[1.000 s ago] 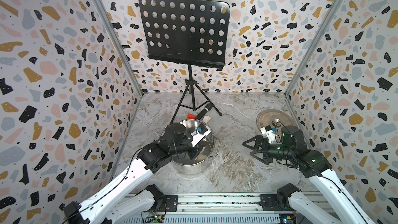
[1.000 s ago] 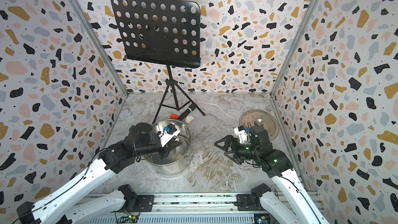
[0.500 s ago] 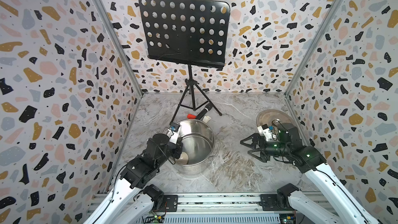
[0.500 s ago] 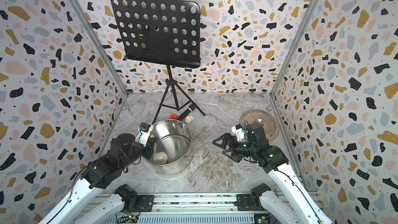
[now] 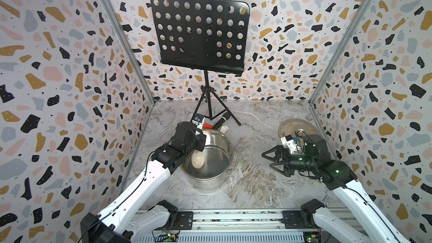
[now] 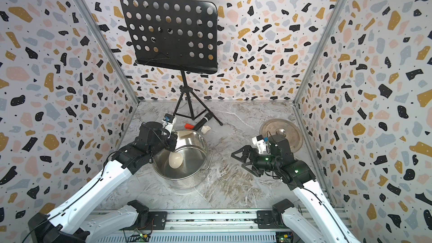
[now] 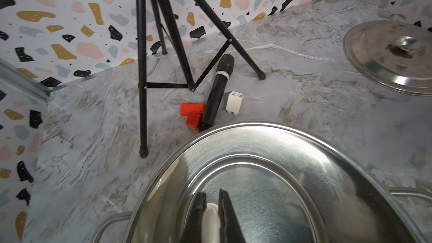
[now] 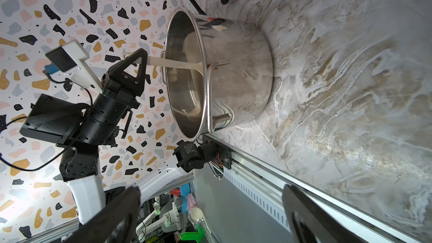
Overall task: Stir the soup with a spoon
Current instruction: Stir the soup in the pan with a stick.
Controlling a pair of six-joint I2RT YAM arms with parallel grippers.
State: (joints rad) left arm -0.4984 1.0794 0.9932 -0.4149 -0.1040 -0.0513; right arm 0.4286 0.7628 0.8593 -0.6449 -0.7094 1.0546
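Right wrist view reveals left tool (image 8: pixel 139 60) pinching spoon (image 8: pixel 174 64) handle; right tool (image 5: pixel 266 160) gapes empty.

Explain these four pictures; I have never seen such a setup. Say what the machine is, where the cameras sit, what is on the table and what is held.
It is a robot with two arms, each ending in a two-fingered gripper. Two pictures look down from overhead; the other two come from cameras on the wrists. On the marble table are a steel pot, its lid, a music stand, a microphone, a red block and a white block. The left gripper is shut on a cream spoon whose bowl is inside the pot. The right gripper is open and empty.
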